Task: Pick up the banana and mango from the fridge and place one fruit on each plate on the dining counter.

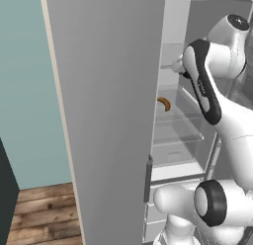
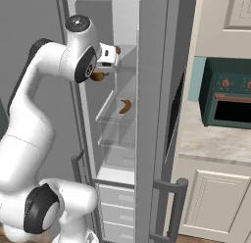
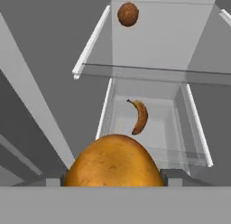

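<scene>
The mango (image 3: 113,161), orange-brown and rounded, sits between my fingertips, and my gripper (image 3: 113,179) is shut on it. From the right base view the mango (image 2: 98,76) hangs under my gripper (image 2: 100,70), just inside the open fridge (image 2: 152,114) at upper-shelf height. The banana (image 3: 139,115) lies on a lower glass shelf, below and beyond the mango; it is also seen as the banana (image 2: 125,106) and the banana (image 1: 164,103). The plates and the dining counter are out of view.
A small brown round fruit (image 3: 128,14) rests on the upper shelf behind the hand. The grey fridge door (image 1: 108,115) stands open on the left. A stove (image 2: 228,97) and cream cabinets (image 2: 215,198) lie to the right.
</scene>
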Controlling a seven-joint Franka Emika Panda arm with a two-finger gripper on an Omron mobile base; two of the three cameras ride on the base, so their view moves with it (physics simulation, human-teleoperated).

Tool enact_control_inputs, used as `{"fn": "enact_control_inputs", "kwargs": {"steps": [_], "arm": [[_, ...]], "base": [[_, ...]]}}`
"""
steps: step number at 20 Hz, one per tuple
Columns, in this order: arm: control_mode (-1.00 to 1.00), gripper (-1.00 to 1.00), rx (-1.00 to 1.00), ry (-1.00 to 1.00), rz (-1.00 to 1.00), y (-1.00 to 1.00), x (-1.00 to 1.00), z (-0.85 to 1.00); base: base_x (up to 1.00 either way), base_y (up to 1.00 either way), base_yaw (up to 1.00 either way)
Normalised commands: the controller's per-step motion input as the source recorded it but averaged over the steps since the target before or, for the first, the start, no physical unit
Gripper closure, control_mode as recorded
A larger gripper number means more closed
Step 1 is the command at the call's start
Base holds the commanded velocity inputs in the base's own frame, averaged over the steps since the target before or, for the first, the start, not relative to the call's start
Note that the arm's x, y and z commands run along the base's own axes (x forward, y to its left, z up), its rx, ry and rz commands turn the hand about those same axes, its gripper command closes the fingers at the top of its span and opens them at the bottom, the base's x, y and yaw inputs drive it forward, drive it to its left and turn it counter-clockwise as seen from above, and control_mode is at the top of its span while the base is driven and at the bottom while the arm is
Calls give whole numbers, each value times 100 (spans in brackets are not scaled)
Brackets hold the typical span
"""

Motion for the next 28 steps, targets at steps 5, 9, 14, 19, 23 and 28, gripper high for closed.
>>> {"fn": "enact_control_inputs", "kwargs": {"steps": [5, 9, 14, 19, 23, 28], "arm": [[-100, 100, 0, 4, -5, 54, -99, 0], [-100, 100, 0, 0, -1, 34, -99, 0], [-100, 100, 0, 0, 0, 8, -84, -3], [-100, 100, 0, 0, 0, 2, -44, -4], [-100, 100, 0, 0, 0, 0, -16, 0], [-100, 100, 0, 0, 0, 2, -5, 0]], "base": [[0, 0, 0], [0, 0, 0], [0, 0, 0], [0, 0, 0], [0, 0, 0], [0, 0, 0]]}}
